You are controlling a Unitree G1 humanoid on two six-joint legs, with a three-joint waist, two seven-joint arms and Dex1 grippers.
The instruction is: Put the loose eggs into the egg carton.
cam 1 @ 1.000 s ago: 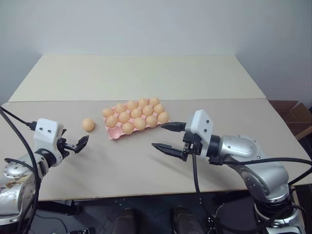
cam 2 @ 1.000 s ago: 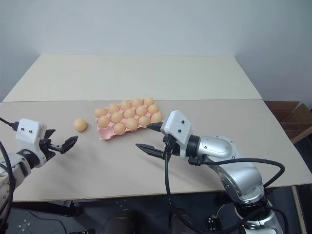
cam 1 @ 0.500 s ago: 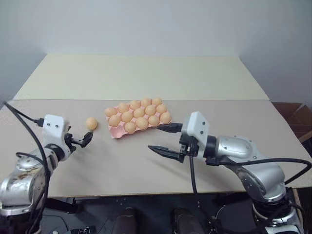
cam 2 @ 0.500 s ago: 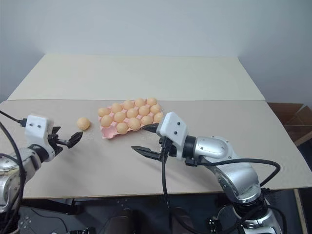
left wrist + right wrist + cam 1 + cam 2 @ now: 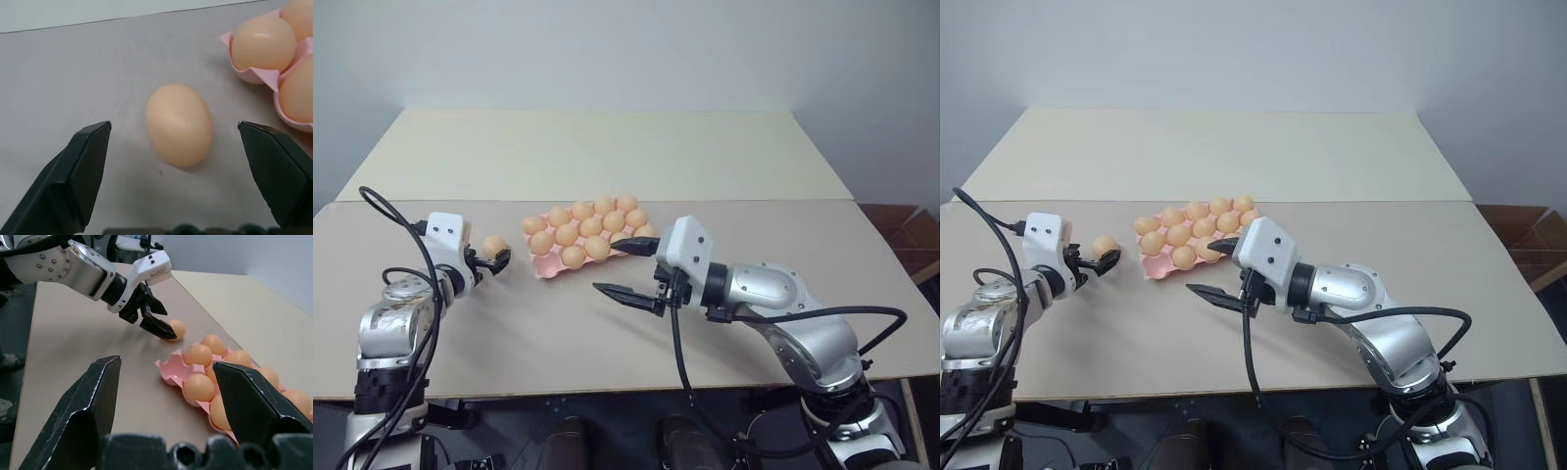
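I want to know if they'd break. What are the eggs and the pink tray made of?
The loose egg looks smooth and evenly peach with a soft sheen, so maybe plastic, though it could be real shell. The egg carton is pink, thin and moulded into cups with crisp edges, likely plastic or pressed pulp. The pictures can't settle it.

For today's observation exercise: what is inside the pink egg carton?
The egg carton holds tan eggs in nearly every cup; the right gripper covers its near right corner, so that cup cannot be checked.
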